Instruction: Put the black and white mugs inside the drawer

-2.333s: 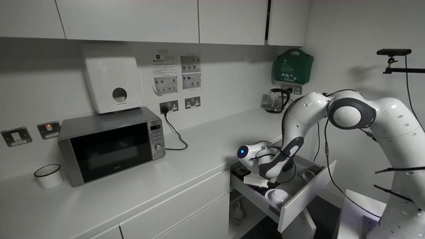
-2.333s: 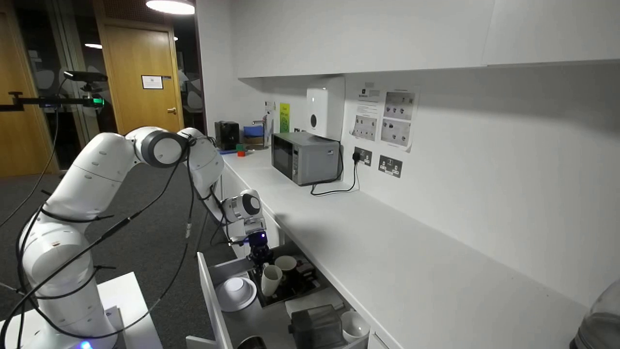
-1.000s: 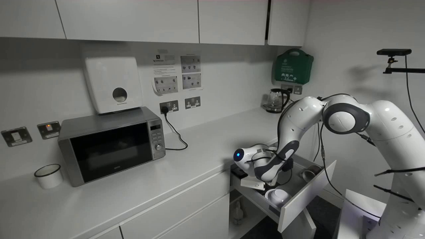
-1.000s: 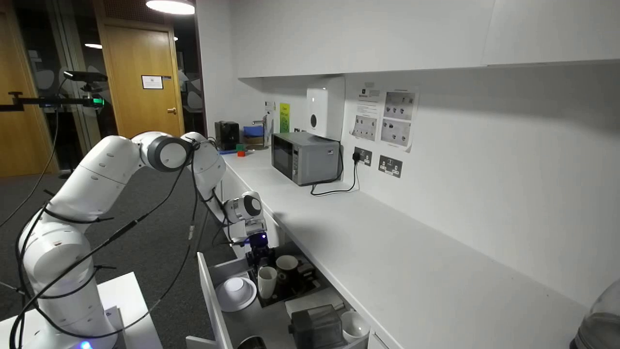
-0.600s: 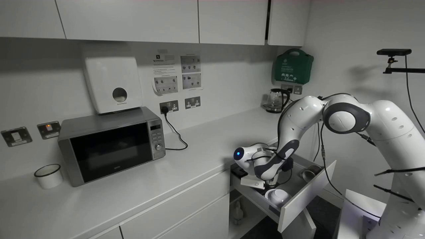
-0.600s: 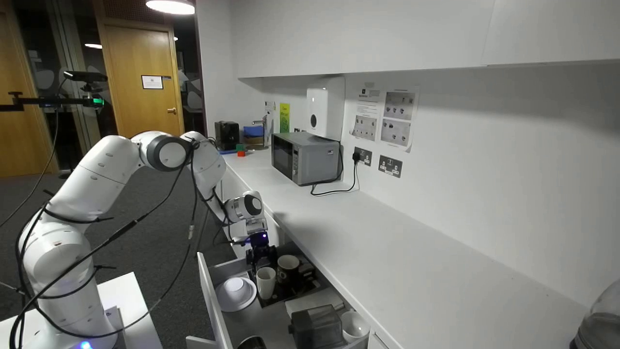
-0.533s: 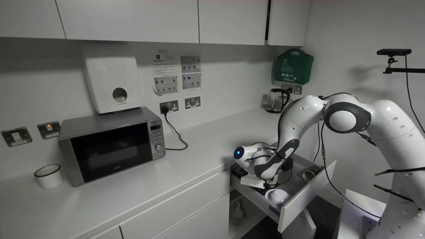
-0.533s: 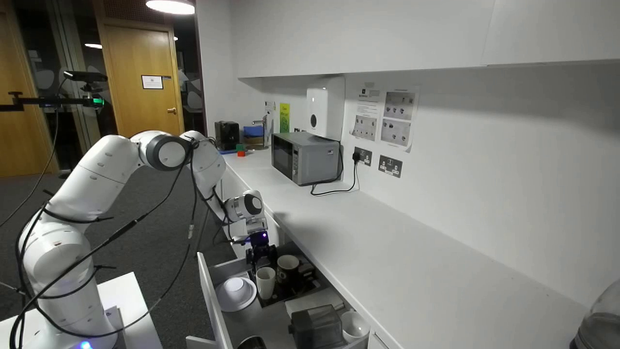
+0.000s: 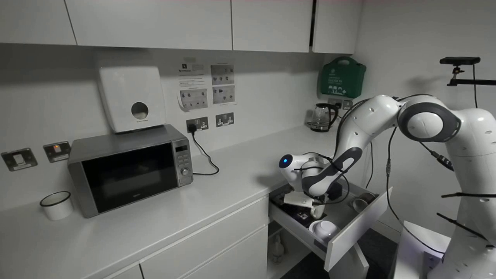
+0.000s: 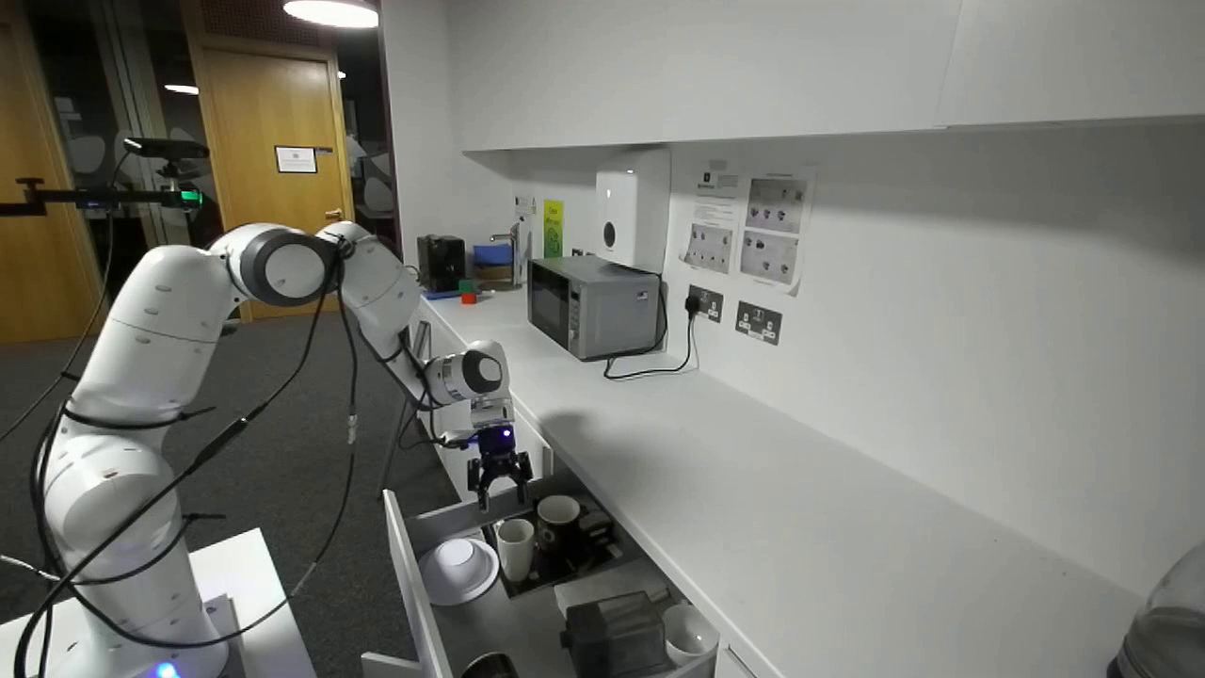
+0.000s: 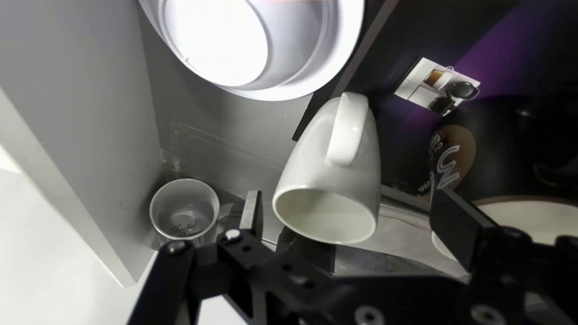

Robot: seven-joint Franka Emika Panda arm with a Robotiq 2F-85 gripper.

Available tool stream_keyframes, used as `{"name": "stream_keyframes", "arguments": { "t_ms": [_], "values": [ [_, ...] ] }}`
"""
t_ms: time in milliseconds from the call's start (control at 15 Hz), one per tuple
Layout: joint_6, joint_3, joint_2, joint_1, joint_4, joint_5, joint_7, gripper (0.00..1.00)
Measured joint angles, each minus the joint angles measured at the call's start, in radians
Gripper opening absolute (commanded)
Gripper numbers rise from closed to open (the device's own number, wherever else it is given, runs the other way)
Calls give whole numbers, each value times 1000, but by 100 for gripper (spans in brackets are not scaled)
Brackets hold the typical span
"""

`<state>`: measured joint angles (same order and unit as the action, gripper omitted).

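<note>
The white mug [image 10: 515, 550] stands in the pulled-out drawer [image 9: 358, 229], mouth up, long axis upright, just beside the black mug [image 10: 558, 527], whose pale inside faces up. White crockery [image 10: 458, 567], a dark box [image 10: 617, 636] and a wider cup [image 10: 689, 634] share the drawer. Above the white mug hangs the gripper [image 10: 503, 498], fingers spread, pointing down from the arched arm [image 10: 179, 297].

Clear gap between tool [image 10: 503, 502] and white mug [image 10: 516, 551]

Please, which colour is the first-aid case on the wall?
The case is green with white print, best seen in an exterior view.
</note>
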<state>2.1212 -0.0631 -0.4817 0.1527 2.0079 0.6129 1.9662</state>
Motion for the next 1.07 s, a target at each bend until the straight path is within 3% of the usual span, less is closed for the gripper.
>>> {"name": "stream_keyframes", "arguments": {
  "t_ms": [400,1067],
  "values": [
    [90,0,202,-13,154,7,-137,100],
    [268,-1,455,-81,394,440,-323,100]
  ]
}}
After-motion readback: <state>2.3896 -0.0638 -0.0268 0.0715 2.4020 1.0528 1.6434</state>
